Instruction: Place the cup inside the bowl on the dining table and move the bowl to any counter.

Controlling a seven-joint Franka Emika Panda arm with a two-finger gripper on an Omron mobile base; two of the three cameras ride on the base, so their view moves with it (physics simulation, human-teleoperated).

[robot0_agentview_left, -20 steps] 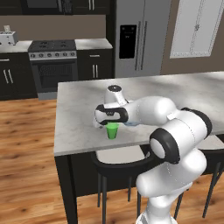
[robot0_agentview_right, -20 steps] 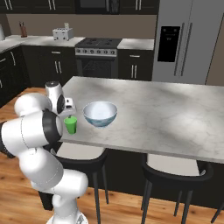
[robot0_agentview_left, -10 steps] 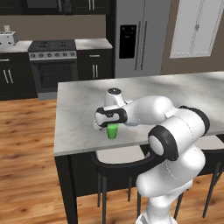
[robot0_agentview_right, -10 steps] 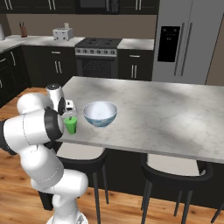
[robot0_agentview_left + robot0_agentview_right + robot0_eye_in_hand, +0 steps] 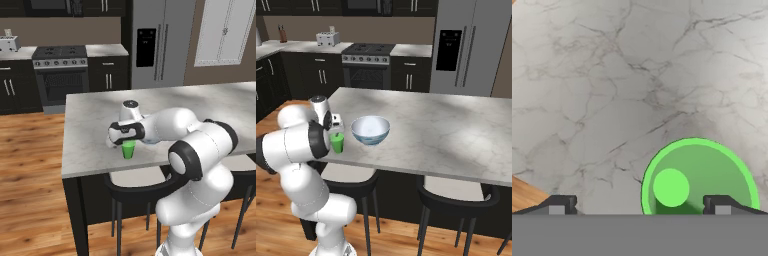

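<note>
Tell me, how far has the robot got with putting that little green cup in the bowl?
Nothing looks finished yet. The cup stands upright on the dining table, beside the bowl, which is empty. In hand: the gripper hangs open just above the cup, looking down into it, off-centre, so a grasp seems next. Left to do: lift the cup into the bowl, then carry the bowl to a counter.

Rendered frames, evenly and softly lit, no harsh glare. Marble table bright with broad soft darker patches across its top. Faint shadow beside the cup in the hand view. Dark cabinets lose detail in shade. Refrigerator shows dull sheen. Both base views slightly soft and low-resolution; no edge distortion noticeable.
</note>
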